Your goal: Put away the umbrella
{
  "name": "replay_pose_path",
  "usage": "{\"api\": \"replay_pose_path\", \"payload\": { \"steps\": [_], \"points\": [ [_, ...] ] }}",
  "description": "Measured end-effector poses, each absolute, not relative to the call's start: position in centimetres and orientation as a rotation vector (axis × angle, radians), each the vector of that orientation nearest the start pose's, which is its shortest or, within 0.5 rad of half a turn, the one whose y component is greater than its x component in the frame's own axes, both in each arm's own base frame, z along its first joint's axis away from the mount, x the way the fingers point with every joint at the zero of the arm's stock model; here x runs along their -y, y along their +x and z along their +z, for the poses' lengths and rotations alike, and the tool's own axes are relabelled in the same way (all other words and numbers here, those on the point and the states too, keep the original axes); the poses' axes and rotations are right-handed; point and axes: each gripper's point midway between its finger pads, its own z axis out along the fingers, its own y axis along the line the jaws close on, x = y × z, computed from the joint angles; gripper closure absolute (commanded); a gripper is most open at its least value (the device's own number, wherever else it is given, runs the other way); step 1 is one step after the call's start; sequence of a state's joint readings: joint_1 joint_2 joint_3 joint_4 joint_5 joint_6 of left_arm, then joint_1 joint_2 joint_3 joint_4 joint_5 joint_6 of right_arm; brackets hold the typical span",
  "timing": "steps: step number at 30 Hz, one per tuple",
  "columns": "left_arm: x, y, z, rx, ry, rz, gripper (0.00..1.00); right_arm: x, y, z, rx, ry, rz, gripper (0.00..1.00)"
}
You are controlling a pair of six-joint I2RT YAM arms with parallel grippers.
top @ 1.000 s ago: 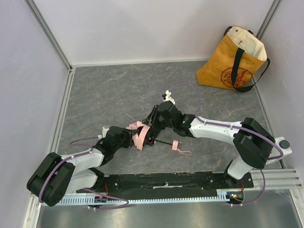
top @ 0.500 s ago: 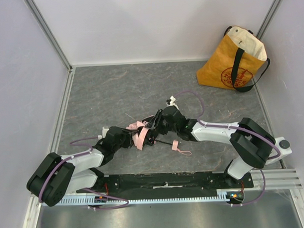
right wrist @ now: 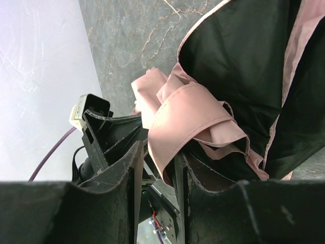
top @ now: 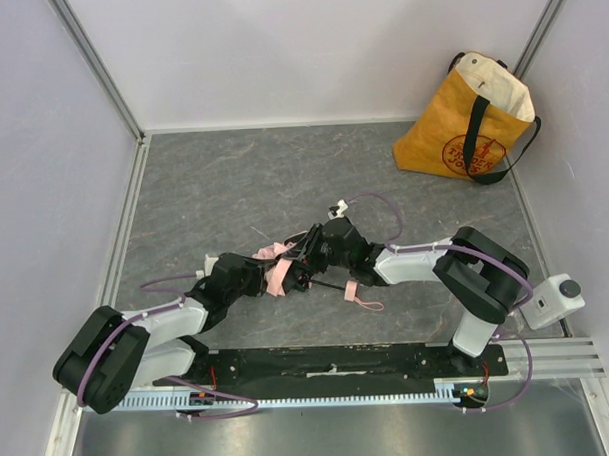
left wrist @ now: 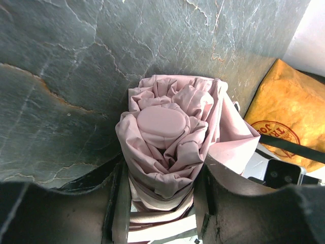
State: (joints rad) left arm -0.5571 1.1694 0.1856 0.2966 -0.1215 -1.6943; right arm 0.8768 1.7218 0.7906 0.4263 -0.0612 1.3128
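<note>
Since the umbrella [top: 278, 273] is light, soft cloth bunched on a thin stiff shaft, it will likely slump and slip. The firm handle [top: 352, 289] or the packed bundle looks the surest hold. It sits mid-way across the surface [top: 213, 181], between the arms. The left gripper [left wrist: 162, 201] clasps the bundle, and the right gripper [right wrist: 157, 170] is closing on a loose fold. One umbrella, one tote [top: 463, 122], two grippers.

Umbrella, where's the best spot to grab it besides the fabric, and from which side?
Grip the umbrella's pink handle from above: it lies flat and free at the end of the thin shaft, clear of the bunched canopy.
</note>
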Motion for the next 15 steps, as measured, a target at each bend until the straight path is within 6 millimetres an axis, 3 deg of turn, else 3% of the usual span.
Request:
{"api": "replay_pose_path", "payload": {
  "steps": [3, 6, 10, 15],
  "points": [
    [17.6, 24.5, 2.9, -2.05, -1.394, -0.994, 0.98, -38.9, 25.7, 8.4, -2.347, 0.491, 1.301, 0.71],
    [17.6, 24.6, 2.9, -2.05, -1.395, -0.994, 0.98, -39.1, 25.9, 8.6, -2.336, 0.484, 1.316, 0.98],
    [17.6, 24.5, 2.9, -2.051, -1.395, -0.991, 0.98, -39.3, 25.8, 8.9, -2.323, 0.422, 1.329, 1.0],
    [17.6, 24.6, 2.8, -2.06, -1.415, -0.974, 0.99, -40.1, 24.6, 9.9, -2.345, 0.123, 1.287, 1.0]
  ]
}}
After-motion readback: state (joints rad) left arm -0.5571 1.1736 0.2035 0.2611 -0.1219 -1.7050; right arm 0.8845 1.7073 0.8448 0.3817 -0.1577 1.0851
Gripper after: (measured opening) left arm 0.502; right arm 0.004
